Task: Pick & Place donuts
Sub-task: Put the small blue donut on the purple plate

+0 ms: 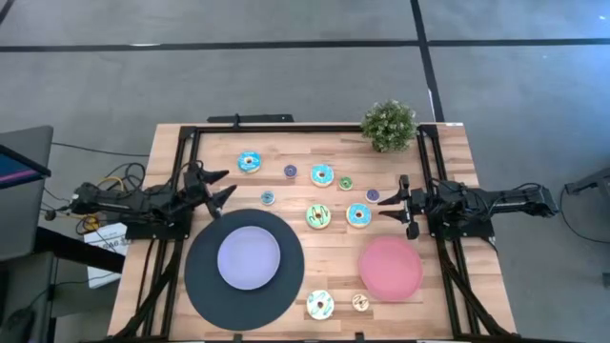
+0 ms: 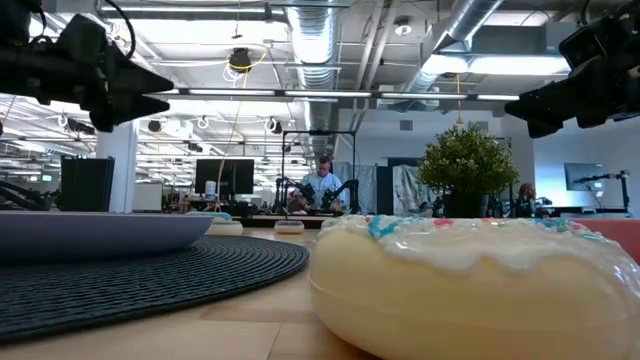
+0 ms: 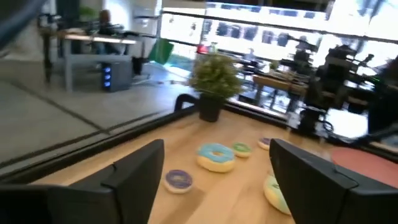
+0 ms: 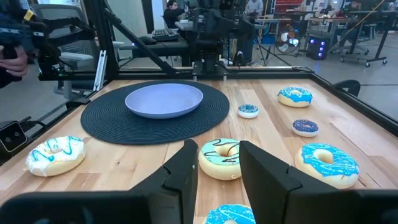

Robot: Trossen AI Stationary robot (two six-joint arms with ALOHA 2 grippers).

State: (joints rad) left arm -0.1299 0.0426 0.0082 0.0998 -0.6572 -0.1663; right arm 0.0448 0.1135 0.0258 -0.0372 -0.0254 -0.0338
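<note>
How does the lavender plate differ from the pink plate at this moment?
The round lavender plate rests on a big black woven disc; the round pink plate sits straight on the wooden table. The lavender one lies toward the left arm's side, the pink one toward the right arm's side. The pink one looks about the same size. Both are plain round plates with no donuts on them.

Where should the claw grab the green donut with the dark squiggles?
Probably from straight above, pinching across the ring of the green donut, one finger in its hole. It lies flat on the table, and the right claw hovers partly open nearby.
</note>
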